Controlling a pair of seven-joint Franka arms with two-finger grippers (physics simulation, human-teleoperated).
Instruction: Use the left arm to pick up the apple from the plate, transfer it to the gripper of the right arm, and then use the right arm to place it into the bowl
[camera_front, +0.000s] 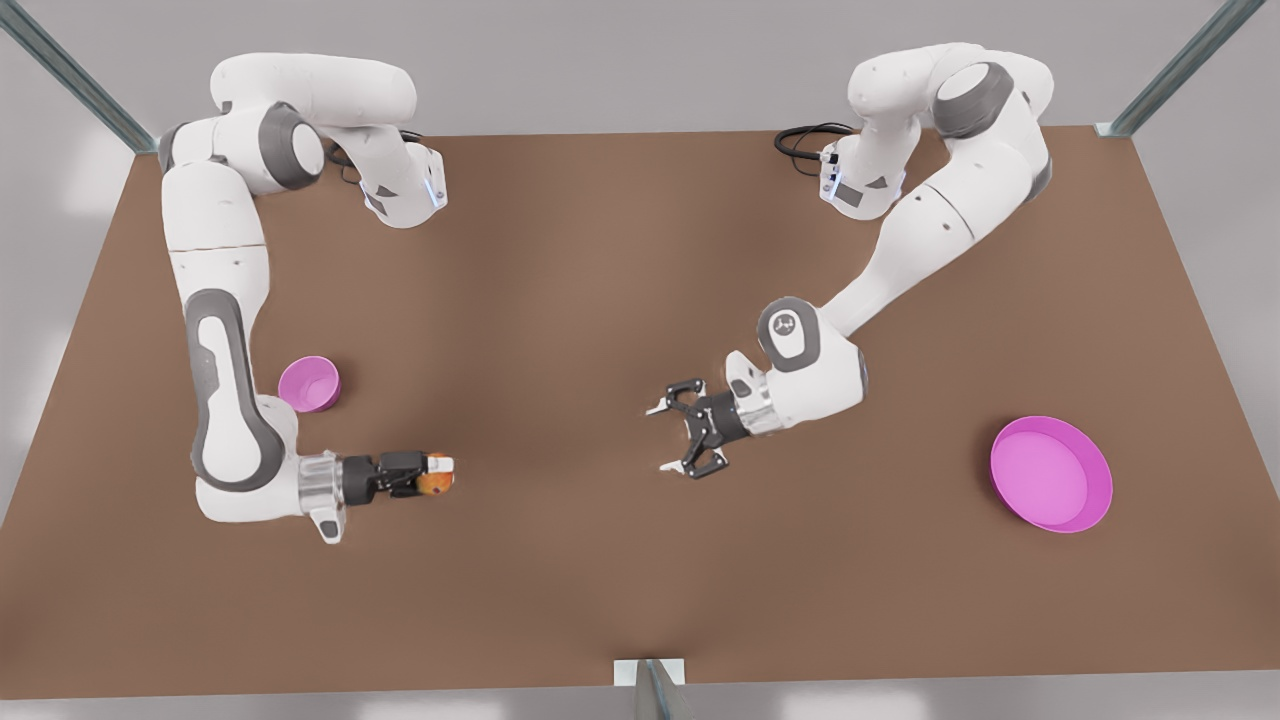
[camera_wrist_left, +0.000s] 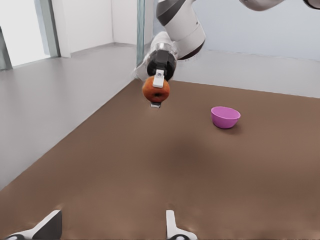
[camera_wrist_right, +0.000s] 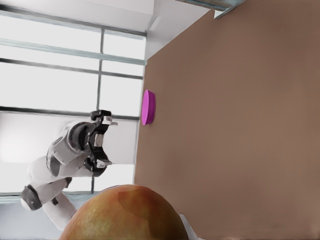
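Right gripper (camera_front: 432, 476): clamped on the apple (camera_front: 436, 484), at the front view's left; its arm comes down the left side of the table (camera_front: 600, 260), elbow bent, forearm lying level and pointing toward the centre.
Apple: held off the table between the right gripper's fingers; seen large and close in the right wrist view (camera_wrist_right: 125, 215), and end-on with its stem dimple showing in the left wrist view (camera_wrist_left: 156, 90).
Left gripper (camera_front: 675, 437): spread wide and holding nothing, near the table's middle, facing the right gripper across a clear gap; its arm reaches in from the far right corner, wrist turned so the fingers point to the front view's left.
Left fingertips (camera_wrist_left: 171, 222): well apart in the left wrist view.
Bowl (camera_front: 309, 384): on the table just beside the right arm's forearm, on the far side of the held apple.
Plate (camera_front: 1051, 474): near the right edge of the table, well apart from both grippers.
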